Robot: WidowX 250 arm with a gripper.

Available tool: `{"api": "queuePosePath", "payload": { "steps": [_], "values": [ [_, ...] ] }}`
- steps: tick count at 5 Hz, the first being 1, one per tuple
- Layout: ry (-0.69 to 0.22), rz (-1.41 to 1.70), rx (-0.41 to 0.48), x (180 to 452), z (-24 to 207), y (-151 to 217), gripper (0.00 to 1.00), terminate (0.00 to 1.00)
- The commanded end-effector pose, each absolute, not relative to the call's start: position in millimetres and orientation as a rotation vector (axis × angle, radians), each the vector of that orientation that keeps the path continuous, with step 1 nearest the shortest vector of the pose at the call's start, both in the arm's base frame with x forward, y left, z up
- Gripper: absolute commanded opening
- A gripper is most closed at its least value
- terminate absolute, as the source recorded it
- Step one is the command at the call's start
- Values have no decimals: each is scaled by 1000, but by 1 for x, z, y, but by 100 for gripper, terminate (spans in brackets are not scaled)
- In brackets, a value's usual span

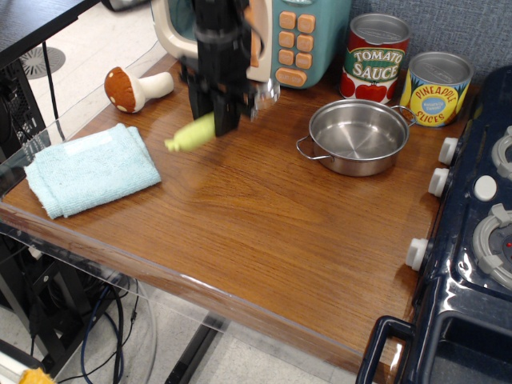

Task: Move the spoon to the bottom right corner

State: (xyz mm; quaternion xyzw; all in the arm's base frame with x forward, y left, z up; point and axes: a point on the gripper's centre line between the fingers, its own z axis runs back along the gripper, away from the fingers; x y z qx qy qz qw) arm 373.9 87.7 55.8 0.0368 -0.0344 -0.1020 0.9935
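We find the gripper (222,120) closed on the spoon (210,126), its jaws narrow around the handle near its middle. The spoon appears lifted clear of the desk (264,224); the frame is blurred there, so we cannot confirm the gap. Its yellow-green handle points toward the cloth (92,169), its silver bowl toward the pot (356,136).

Status: the grasp is made, the transfer is not. The spoon sits at the far left of the desk, in front of the toy microwave (280,36), well apart from the bottom right corner (364,332) beside the stove (472,240).

Outstanding, in our judgement: carry across the open desk, clearing the pot, then lower and release at the corner.
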Motion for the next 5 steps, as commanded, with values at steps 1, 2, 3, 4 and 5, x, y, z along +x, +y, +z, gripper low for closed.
{"api": "queuePosePath", "payload": {
  "steps": [1, 2, 3, 4, 5],
  "values": [
    [-191, -2, 147, 343, 152, 65, 0, 0],
    [-144, 217, 114, 317, 161, 41, 0, 0],
    [-120, 409, 115, 299, 165, 8, 0, 0],
    [-93, 593, 92, 286, 162, -15, 0, 0],
    [-82, 716, 84, 277, 149, -35, 0, 0]
  ]
}}
